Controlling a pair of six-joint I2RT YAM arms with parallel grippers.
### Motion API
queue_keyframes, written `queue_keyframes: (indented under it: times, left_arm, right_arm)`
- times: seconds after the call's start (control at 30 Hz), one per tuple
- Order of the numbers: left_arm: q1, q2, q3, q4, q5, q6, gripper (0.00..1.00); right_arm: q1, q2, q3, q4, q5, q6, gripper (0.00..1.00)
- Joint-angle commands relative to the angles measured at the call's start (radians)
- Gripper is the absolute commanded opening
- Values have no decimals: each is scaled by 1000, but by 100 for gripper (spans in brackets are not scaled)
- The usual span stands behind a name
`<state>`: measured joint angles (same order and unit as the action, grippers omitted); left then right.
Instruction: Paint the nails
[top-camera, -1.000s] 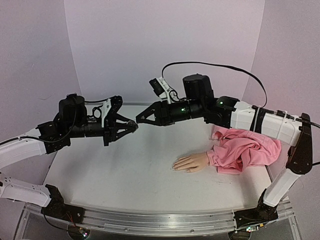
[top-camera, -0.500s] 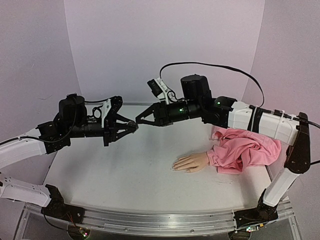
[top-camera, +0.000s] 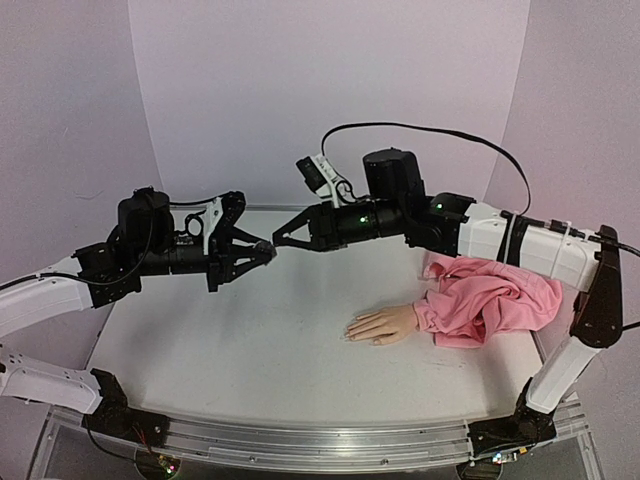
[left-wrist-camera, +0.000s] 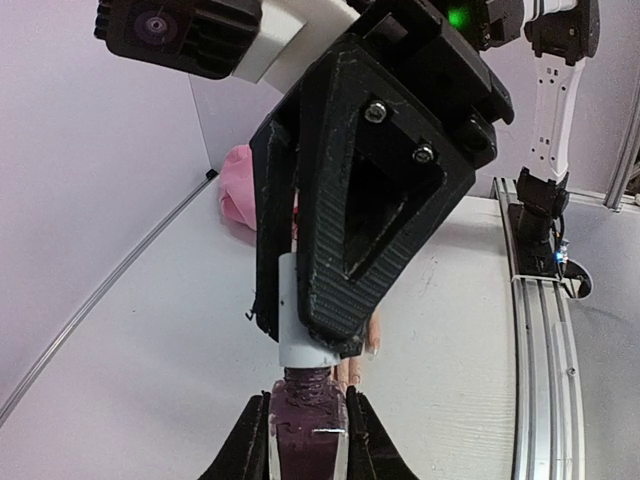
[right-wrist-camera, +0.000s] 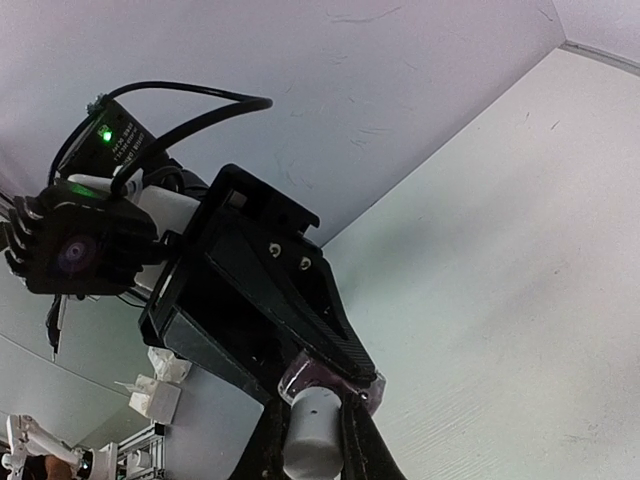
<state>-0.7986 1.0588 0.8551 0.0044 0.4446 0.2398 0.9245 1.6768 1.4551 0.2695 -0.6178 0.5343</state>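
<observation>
**Cap removal in progress; painting not begun.**
In the last second my right jaws have edged slightly toward the left edge. They clench the white cylindrical cap (left-wrist-camera: 297, 322), while my left jaws grasp the small bottle of dark purple polish (left-wrist-camera: 308, 445). Both arms reach level, tip to tip, above the worktop (top-camera: 250, 345). The nails (top-camera: 351, 333) of the flesh-coloured mannequin hand (top-camera: 385, 324) lie unpainted toward the right edge.

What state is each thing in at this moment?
polish bottle: held off the table in left gripper
white cap: on the bottle's neck, clamped by right gripper
mannequin hand: lying flat on table, untouched
pink sleeve: crumpled
nails: unpainted
</observation>
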Motion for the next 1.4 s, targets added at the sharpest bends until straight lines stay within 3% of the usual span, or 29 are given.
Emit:
queue_keyframes:
  times: [0.0,1.37]
  left_arm:
    - [-2,-4,5,56,-17,16,0]
    - [-2,17,7,57,8,25,0]
  right_arm:
    - [-3,-75,-2,62,6,-24,0]
    - [-4,-131,-28,104,4,1,0]
